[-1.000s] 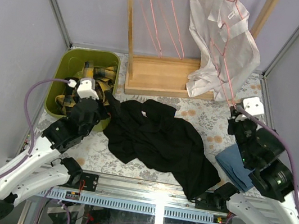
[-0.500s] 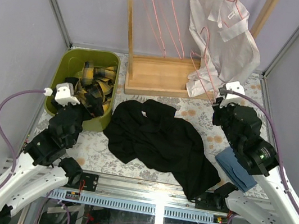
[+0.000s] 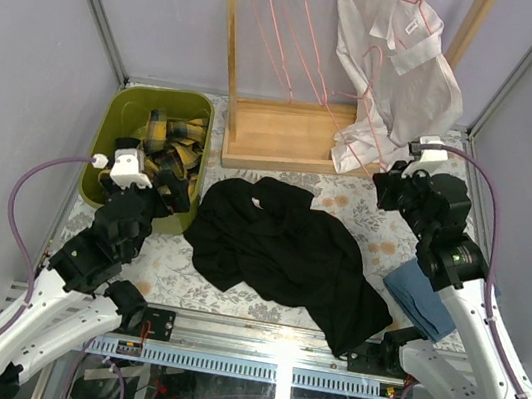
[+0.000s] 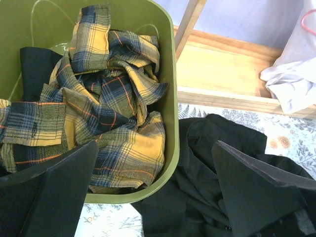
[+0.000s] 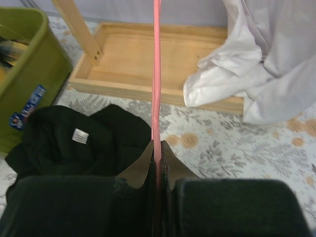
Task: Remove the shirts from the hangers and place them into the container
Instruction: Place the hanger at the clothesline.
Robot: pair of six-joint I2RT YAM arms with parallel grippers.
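here right claw (image 5: 157,150) pinches a pink hanger (image 5: 156,74) — left claw (image 4: 154,148) spread wide.

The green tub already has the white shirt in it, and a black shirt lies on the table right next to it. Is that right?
Not quite. The green tub holds the yellow-and-black plaid shirt, not the white one, as the left wrist view shows. The white shirt hangs up at the back. The black shirt does lie on the table right next to the tub.
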